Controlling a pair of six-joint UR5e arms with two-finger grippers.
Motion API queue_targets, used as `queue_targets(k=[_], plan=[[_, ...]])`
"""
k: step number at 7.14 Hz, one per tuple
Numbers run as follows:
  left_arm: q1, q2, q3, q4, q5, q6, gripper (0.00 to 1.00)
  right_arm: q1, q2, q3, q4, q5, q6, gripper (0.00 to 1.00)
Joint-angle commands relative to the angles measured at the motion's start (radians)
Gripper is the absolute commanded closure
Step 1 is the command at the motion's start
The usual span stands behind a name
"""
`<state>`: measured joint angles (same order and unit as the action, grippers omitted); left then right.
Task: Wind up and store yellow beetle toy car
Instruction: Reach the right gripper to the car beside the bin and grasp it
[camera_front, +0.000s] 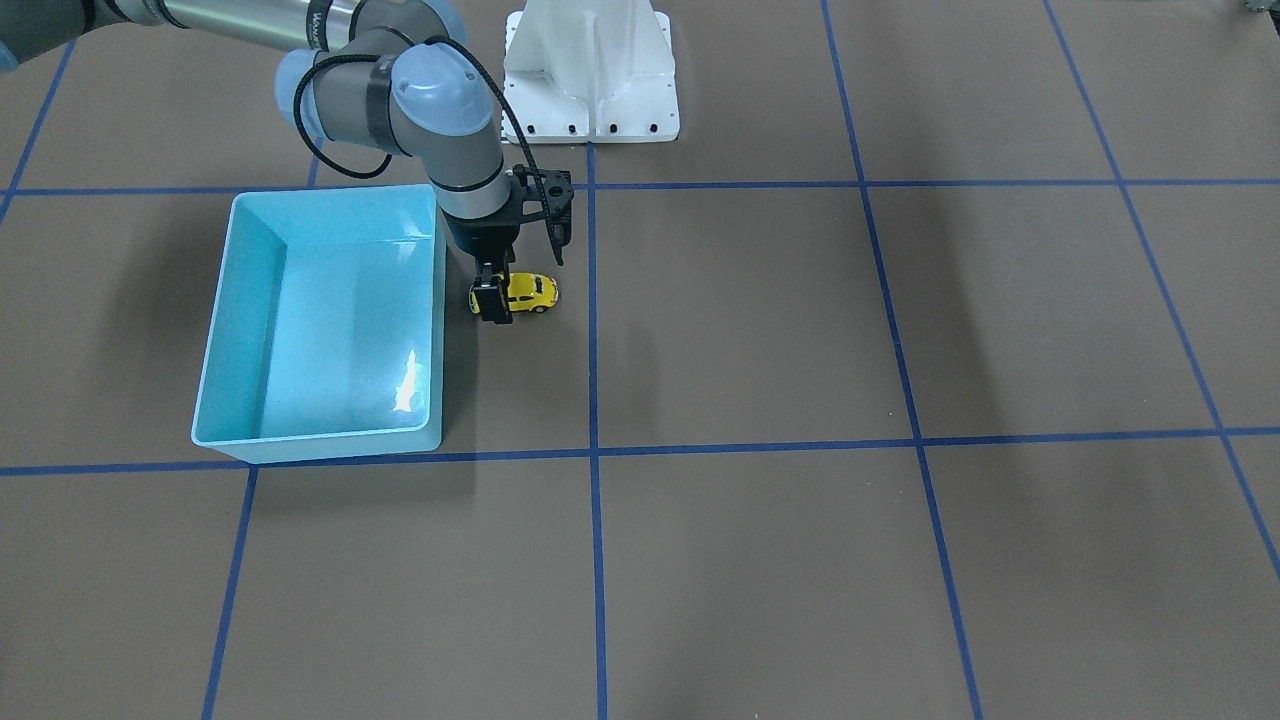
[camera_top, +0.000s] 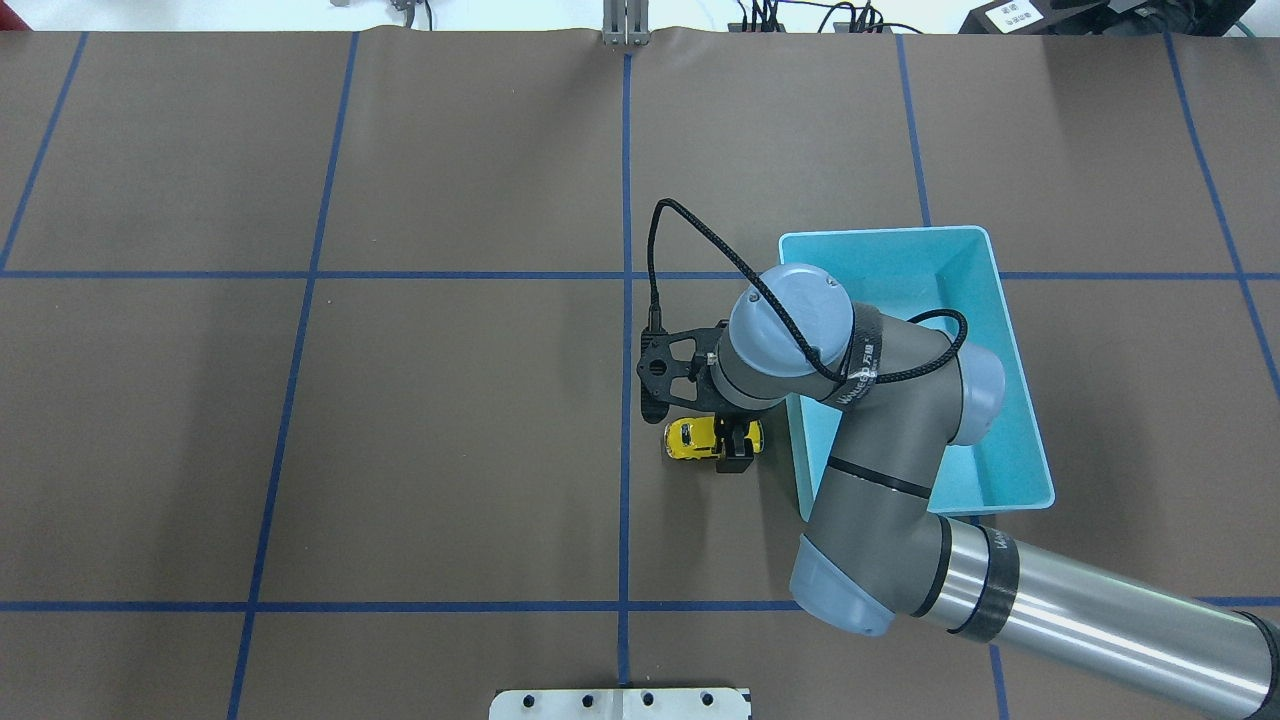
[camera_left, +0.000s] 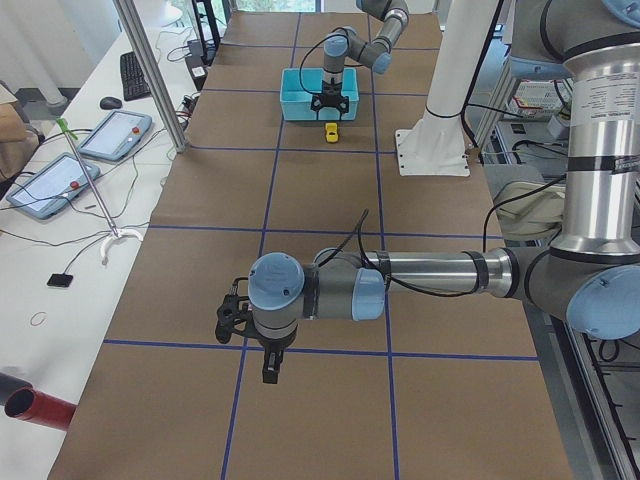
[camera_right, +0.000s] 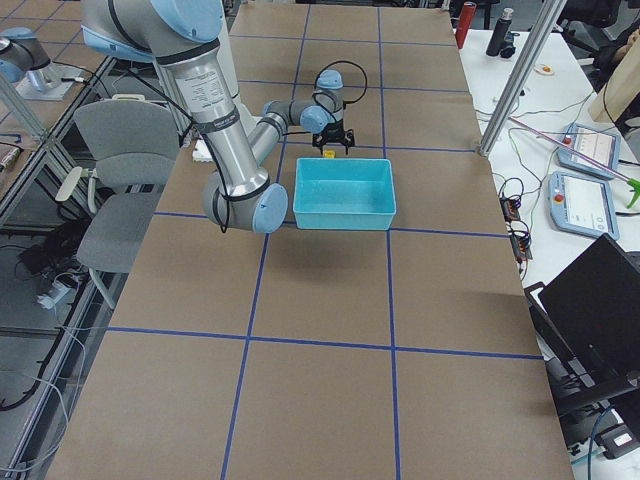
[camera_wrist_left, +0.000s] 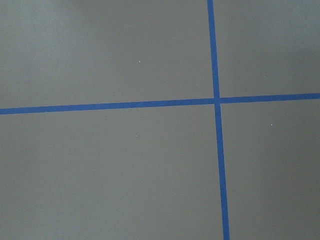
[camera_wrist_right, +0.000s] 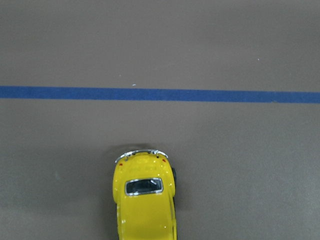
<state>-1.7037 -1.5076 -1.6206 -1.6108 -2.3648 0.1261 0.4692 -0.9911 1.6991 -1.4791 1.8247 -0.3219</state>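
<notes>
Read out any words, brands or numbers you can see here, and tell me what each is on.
"WAN...", white lettering on the black strap around the right arm; the rest is blurred.
White label at the table's far edge: too small to read.
Tiny yellow beetle toy car: no text shows.

Robotics lab, test cell. Evidence:
- Brown table cover (camera_top: 450, 420) taped with blue grid lines (camera_top: 625, 500) on all sides of right gripper (camera_front: 491, 292).
- White pedestal mount (camera_front: 590, 80) on robot side of gripper.
- Past table edge opposite robot, beyond gripper: white operator bench (camera_left: 40, 250) with teach pendants (camera_left: 113, 135), keyboard (camera_left: 131, 75), laptop (camera_right: 600, 300).
- Aluminium frame post (camera_left: 150, 72) at that same edge.
- Office chair (camera_right: 125, 140) off table, behind pedestal from gripper.
</notes>
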Motion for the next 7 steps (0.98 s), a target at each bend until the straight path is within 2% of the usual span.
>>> queue_targets(k=[1, 5, 6, 7], plan=[[0.001, 0.004, -0.001, 0.012, -0.001, -0.006, 0.0, -0.02, 0.0, -0.012, 0.014, -0.019, -0.003, 0.0], [-0.001, 0.049, -0.018, 0.023, 0.002, -0.01, 0.0, -0.044, -0.032, -0.01, 0.045, -0.036, -0.002, 0.0], [-0.002, 0.052, -0.021, 0.017, 0.004, -0.01, 0.0, -0.044, -0.034, -0.013, 0.061, -0.042, 0.0, 0.25], [-0.002, 0.061, -0.021, 0.008, 0.002, -0.007, 0.0, -0.046, -0.034, -0.015, 0.068, -0.047, 0.0, 0.62]])
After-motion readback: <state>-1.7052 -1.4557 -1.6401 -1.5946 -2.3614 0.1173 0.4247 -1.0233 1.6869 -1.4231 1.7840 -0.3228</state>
